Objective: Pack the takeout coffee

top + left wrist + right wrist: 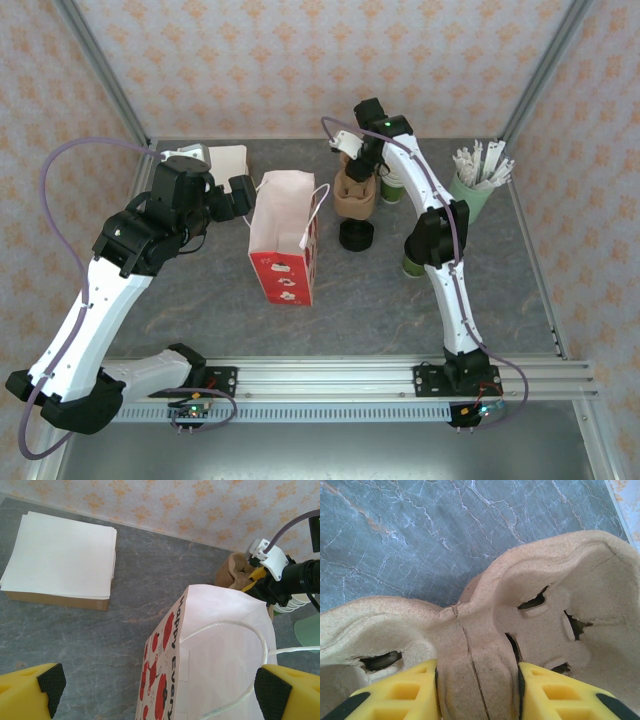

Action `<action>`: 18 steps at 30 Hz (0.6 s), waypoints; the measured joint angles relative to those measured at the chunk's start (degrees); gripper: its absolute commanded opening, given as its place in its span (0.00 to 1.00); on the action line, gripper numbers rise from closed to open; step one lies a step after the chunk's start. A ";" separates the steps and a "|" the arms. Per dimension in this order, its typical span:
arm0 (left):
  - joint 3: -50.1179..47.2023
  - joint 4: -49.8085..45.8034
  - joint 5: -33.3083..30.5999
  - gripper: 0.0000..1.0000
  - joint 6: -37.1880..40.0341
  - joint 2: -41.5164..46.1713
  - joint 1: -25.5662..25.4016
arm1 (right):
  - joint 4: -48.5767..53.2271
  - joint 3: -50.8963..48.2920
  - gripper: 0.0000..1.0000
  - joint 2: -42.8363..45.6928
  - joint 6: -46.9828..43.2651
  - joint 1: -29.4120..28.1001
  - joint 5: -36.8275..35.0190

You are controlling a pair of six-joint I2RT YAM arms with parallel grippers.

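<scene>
The takeout coffee, a dark green cup (411,266), stands right of centre with its top hidden under my right arm's elbow. A red-and-white paper bag (285,240) (220,650) stands open mid-table. My left gripper (241,196) (160,690) is wide open at the bag's left rim, with nothing gripped. At the back, my right gripper (361,168) (477,680) is shut on the middle ridge of a brown pulp cup carrier (355,196) (485,630), both pads pressed against it.
Black lids (356,236) sit in front of the carrier. Lidless green cups (392,186) are stacked to the right of it, beside a pale green holder of white sticks (474,190) at back right. White napkins (226,160) (62,555) lie at back left. Metal frame posts border the table.
</scene>
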State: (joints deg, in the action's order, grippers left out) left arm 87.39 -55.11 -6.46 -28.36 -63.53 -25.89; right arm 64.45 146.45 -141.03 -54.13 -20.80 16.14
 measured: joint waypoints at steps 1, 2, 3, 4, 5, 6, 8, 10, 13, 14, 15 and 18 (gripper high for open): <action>0.00 0.00 0.00 1.00 0.00 0.00 0.00 | 0.00 0.00 0.36 0.00 0.00 0.00 0.02; 0.00 0.00 0.00 1.00 0.00 0.00 0.00 | 0.00 0.00 0.36 0.02 0.00 0.00 0.00; 0.00 0.00 0.02 1.00 0.00 0.00 0.00 | 0.00 0.00 0.36 0.09 0.00 0.00 0.00; 0.00 0.00 0.00 1.00 0.00 0.00 0.00 | 0.00 0.00 0.36 0.11 0.00 0.00 0.04; 0.00 0.00 0.00 1.00 0.00 0.00 0.00 | 0.00 0.00 0.36 0.20 0.00 0.00 0.17; 0.00 0.00 0.00 1.00 0.00 0.00 0.00 | -0.02 0.00 0.36 0.24 0.00 0.00 0.26; 0.00 0.00 0.00 1.00 0.02 0.00 0.00 | -0.04 0.00 0.37 0.48 0.02 0.00 0.48; 0.00 0.00 0.02 1.00 0.02 0.00 0.00 | -0.17 0.00 0.37 0.87 0.00 0.00 0.66; 0.00 0.00 0.02 1.00 0.02 0.00 0.00 | -0.39 0.00 0.37 1.84 0.00 0.00 0.85; 0.00 0.00 0.02 1.00 0.02 0.00 0.00 | -0.52 0.00 0.36 2.32 0.00 0.00 0.94; 0.00 0.00 0.02 1.00 0.02 0.00 0.00 | -0.66 0.00 0.36 2.67 0.00 0.00 1.07; 0.00 0.00 0.02 1.00 0.02 0.00 0.00 | -1.07 0.02 0.36 3.56 0.02 0.00 1.62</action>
State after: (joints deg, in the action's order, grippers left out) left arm 87.39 -55.11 -6.44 -28.34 -63.53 -25.89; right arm 63.37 146.47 -137.47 -54.11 -20.80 17.76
